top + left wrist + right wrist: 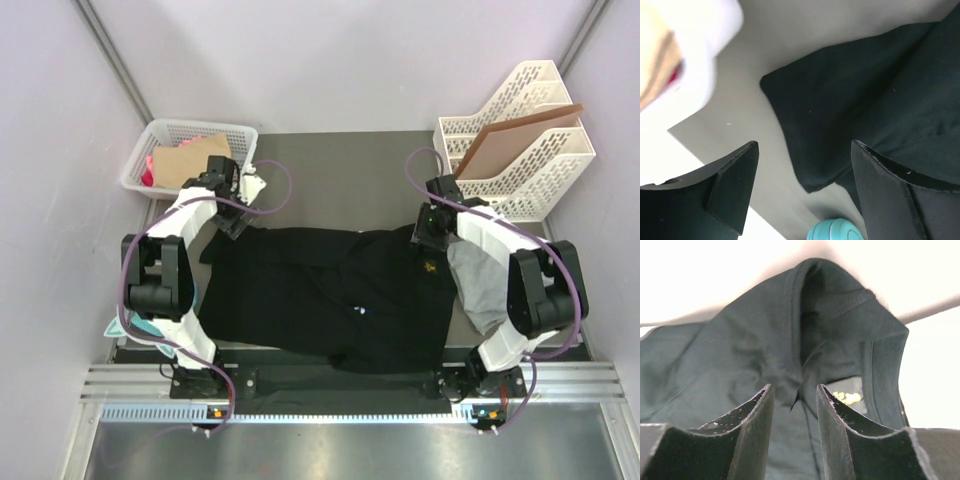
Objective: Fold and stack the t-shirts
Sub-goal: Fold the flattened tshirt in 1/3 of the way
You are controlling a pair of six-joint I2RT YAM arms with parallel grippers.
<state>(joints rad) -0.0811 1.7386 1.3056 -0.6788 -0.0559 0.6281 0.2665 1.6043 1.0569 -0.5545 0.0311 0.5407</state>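
Note:
The large black t-shirt (330,295) lies spread across the middle of the table, rumpled. The light grey t-shirt (475,285) lies bunched at its right end, partly under my right arm. My left gripper (232,215) is wide open over the black shirt's far left corner (840,110), with the jaws apart and nothing between them (805,145). My right gripper (430,238) is at the black shirt's collar, by a yellow-printed label (847,395). Its jaws (795,390) stand a narrow gap apart over a fold of the black cloth (755,340).
A white basket (165,135) with brown card and something pink stands at the back left, close to my left gripper. A white file rack (545,160) holding the stiff brown board (515,135) stands at the back right. A teal object (835,231) lies at the left table edge.

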